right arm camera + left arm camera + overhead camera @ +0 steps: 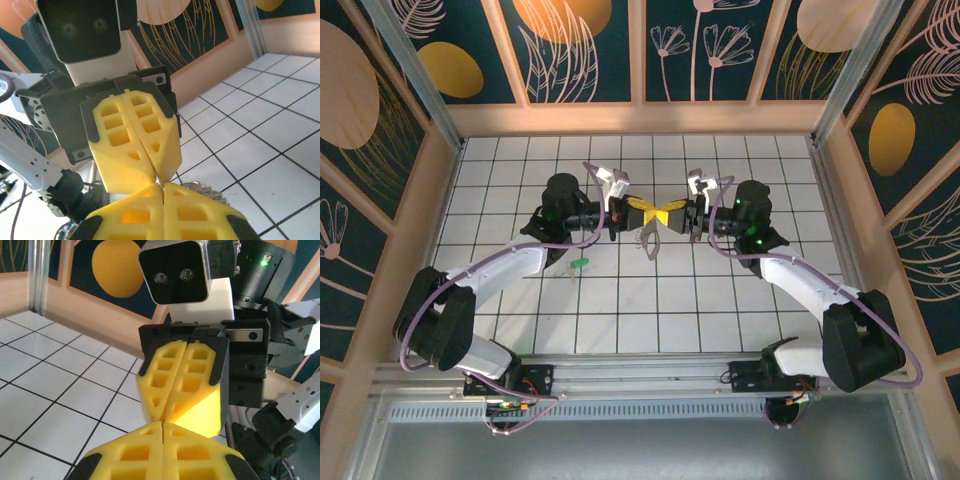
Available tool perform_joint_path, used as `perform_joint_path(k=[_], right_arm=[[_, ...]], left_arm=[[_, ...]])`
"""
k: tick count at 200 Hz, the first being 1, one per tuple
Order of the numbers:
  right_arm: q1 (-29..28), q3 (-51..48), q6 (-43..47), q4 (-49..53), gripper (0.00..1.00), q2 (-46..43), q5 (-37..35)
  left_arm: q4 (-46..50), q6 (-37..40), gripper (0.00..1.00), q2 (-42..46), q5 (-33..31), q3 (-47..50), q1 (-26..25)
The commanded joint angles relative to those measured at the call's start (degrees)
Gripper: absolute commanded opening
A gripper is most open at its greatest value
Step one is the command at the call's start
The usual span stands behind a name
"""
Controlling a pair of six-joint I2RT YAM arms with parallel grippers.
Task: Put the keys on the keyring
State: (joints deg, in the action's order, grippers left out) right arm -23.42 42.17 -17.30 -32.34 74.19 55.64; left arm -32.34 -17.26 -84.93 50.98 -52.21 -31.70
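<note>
Left gripper point(648, 210): pinched the keyring point(650, 240) above the worktop point(720, 300) centre
Right gripper point(666, 212): clenched on it too
Green key point(580, 264): lay left of centre

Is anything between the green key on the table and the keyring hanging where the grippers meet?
Nothing visible lies between them. The green key sits on bare tile beside the left arm. The keyring hangs to its right, under the shut left gripper and right gripper, which both seem to pinch it.

Tip to tip near centre: right gripper point(163, 192) from six o'clock, left gripper point(150, 167) from eleven, both clamped. Thin silvery sliver point(158, 180) between; jagged silvery cluster point(201, 189) at five o'clock.
</note>
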Motion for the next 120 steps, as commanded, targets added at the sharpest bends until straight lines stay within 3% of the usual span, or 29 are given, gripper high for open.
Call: perform_joint_path(k=[1, 24, 53, 69, 100, 120], right_arm=[[-0.42, 1.86, 1.03, 0.34, 0.00, 0.01, 0.44], [-0.31, 1.39, 1.48, 0.78, 0.00, -0.49, -0.79], [0.42, 0.13, 0.68, -0.45, 0.00, -1.37, -3.59], [0.66, -0.50, 0.05, -0.91, 0.00, -2.39, -5.26], [0.98, -1.85, 0.51, -0.99, 0.00, -5.72, -8.43], [1.25, -3.33, -0.54, -3.42, 0.00, -7.10, -10.47]], left_arm=[[-1.24, 0.32, 0.00, -0.33, 2.16, -1.89, -0.82], [-0.36, 0.03, 0.00, -0.09, -0.21, -2.34, -0.82], [3.11, 0.03, 0.19, 0.44, -5.38, -3.17, -0.82], [5.23, 0.01, 0.20, 0.95, -8.92, -5.22, -0.82], [8.89, -0.03, 0.22, 3.74, -20.37, -5.06, -0.82], [5.95, -1.92, 0.31, 6.64, -26.33, -1.50, -0.64]])
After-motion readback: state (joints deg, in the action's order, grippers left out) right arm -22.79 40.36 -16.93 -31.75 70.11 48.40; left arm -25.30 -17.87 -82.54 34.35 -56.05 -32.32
